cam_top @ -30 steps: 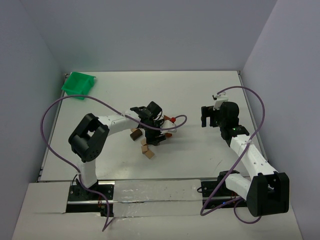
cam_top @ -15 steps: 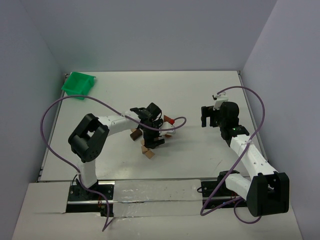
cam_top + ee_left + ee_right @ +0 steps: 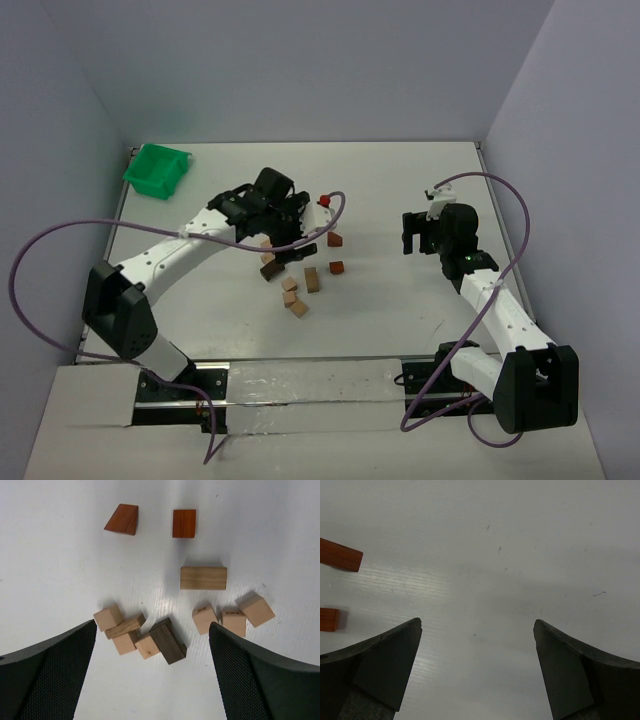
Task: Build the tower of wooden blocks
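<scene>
several wood blocks (image 3: pixel 203 577) lie loose on the table (image 3: pixel 55 560) below my left gripper (image 3: pixel 152 626), which hangs spread wide with nothing held. a dark block (image 3: pixel 168 641) and tan cubes (image 3: pixel 107 617) cluster between my fingers. a tan cuboid (image 3: pixel 220 577) lies just ahead, a reddish wedge (image 3: pixel 122 520) and reddish cuboid (image 3: pixel 184 523) farther ahead. my right gripper (image 3: pixel 477 624) hangs wide open too, holding nothing, the blocks well apart to its left.

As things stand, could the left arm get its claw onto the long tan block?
Probably yes. The left claw is open and empty, and the long tan block lies flat by itself in its view, apart from the pale cubes and the reddish block nearest it.
</scene>
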